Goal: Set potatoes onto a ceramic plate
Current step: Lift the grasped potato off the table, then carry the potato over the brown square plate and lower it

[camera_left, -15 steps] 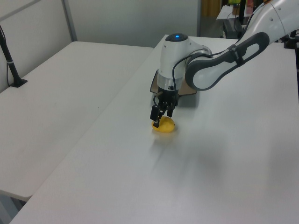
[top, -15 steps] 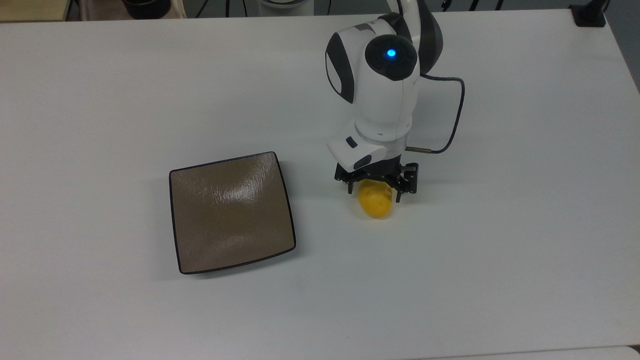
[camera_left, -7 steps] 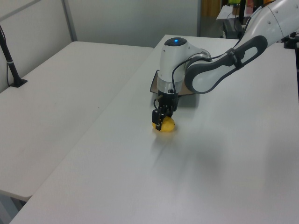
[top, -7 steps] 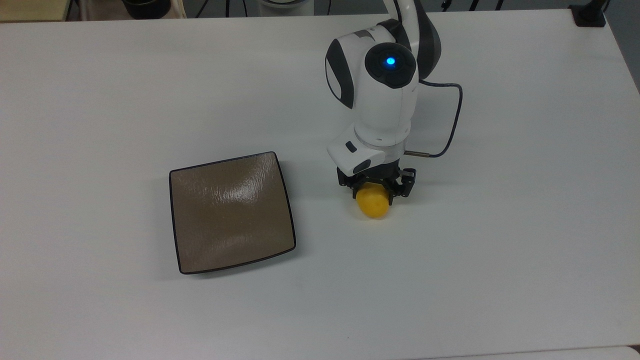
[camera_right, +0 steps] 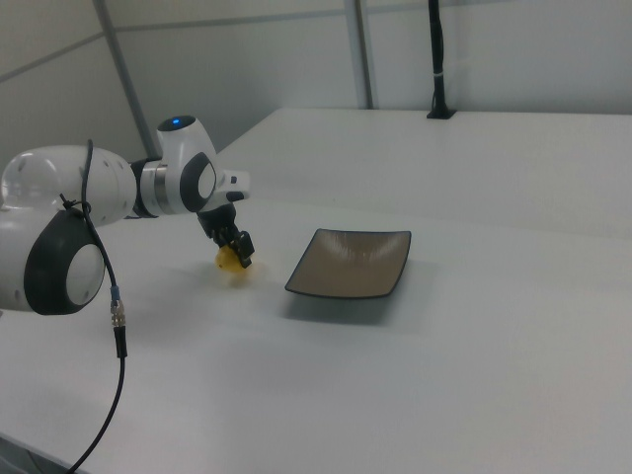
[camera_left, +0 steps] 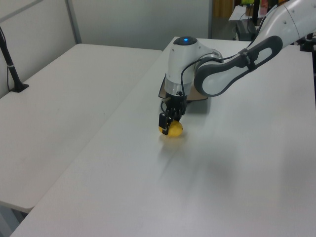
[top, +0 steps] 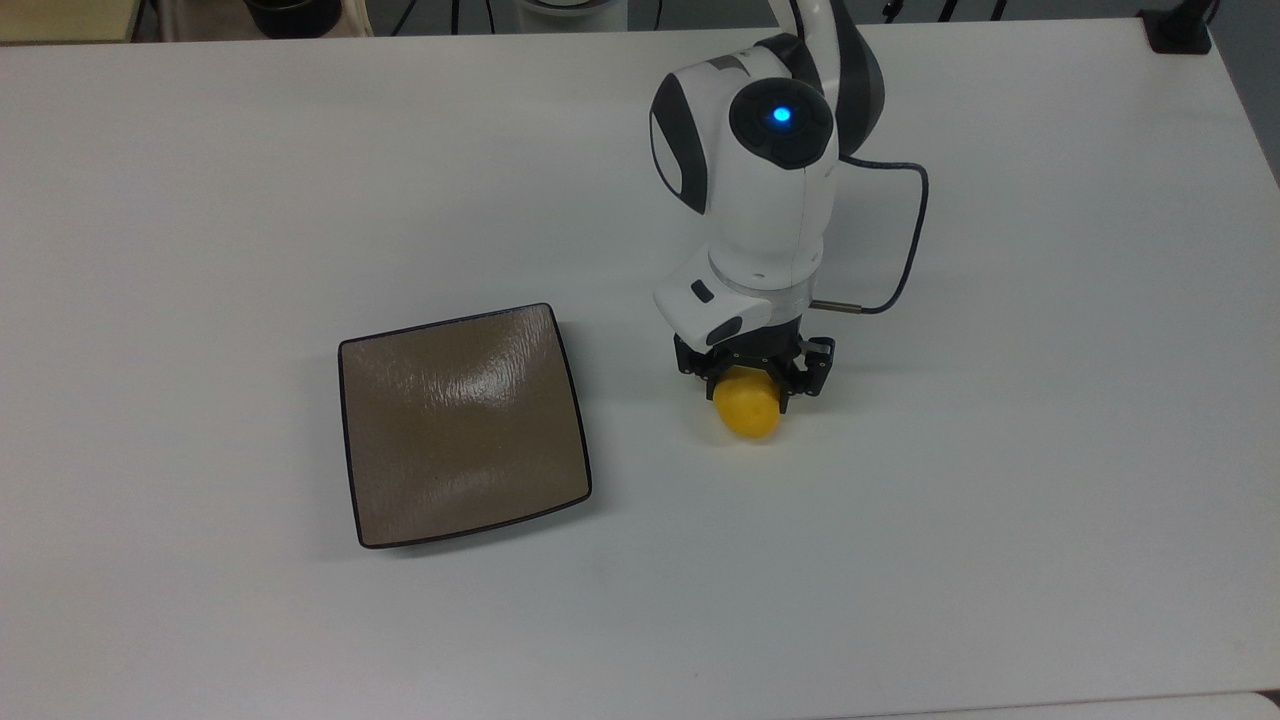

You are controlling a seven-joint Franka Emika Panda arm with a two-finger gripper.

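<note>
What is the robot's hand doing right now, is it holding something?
Gripper: jaws closed on the yellow potato, beside the brown plate, not over it.

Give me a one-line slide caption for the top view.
Panda gripper closed around a small yellow toy potato just above the white table, right of an empty square glossy brown ceramic plate.

One yellow potato — a single small lumpy oval — is just to the top view's right of the ceramic plate. One plate — square, brown-taupe, black-rimmed. One robot arm with one two-finger gripper, also to the top view's right of the plate. One white table under the plate.
</note>
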